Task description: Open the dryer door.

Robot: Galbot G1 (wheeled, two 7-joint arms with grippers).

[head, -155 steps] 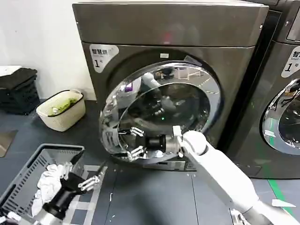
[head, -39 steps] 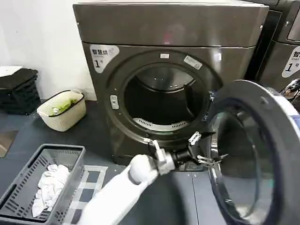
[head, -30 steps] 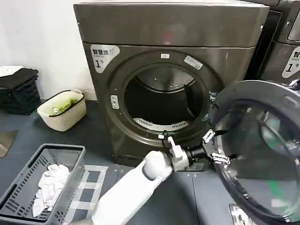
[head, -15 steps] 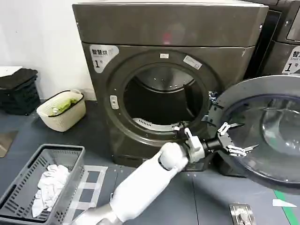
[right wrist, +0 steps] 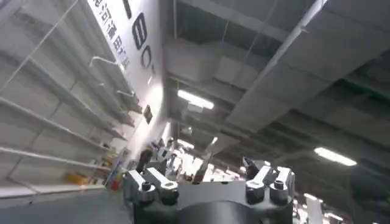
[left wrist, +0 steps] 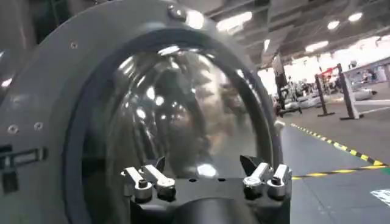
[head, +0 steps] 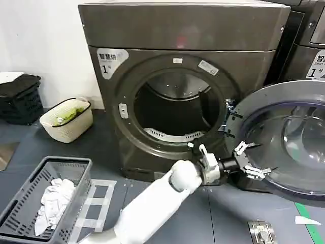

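Basically, dryer (head: 152, 61) stood at centre, drum opening exposed. Left gripper (head: 247, 161) reached across to right, fingers spread wide, nothing held, set against inner face of dryer door (head: 289, 137), which is swung far open at right. Push best kept light, contact on grey rim, not clear window. Right gripper (right wrist: 207, 185) moving, fingers apart, empty.
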